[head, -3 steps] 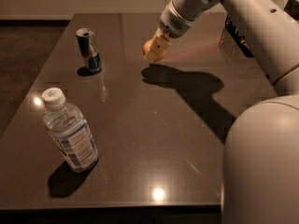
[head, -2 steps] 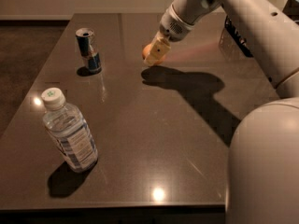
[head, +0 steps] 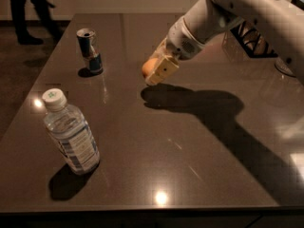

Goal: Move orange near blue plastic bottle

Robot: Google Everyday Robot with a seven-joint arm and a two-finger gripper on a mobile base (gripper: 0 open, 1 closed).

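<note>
The orange (head: 148, 67) sits between the fingers of my gripper (head: 156, 71), which is shut on it and holds it just above the dark table (head: 190, 141) at centre back. The blue plastic bottle (head: 71, 133), clear with a white cap and a blue-and-white label, stands at the front left. It is well apart from the orange, to the gripper's front left. My white arm reaches in from the upper right and casts a shadow on the table under it.
A blue-and-silver drink can (head: 90, 51) stands at the back left of the table, left of the gripper. A person's legs (head: 28, 11) show on the floor beyond the table's far left corner. Dark objects (head: 251, 37) stand at the back right.
My gripper has moved with the orange toward the table's front and slightly left, lower over the surface. The bottle and the can have not moved.
</note>
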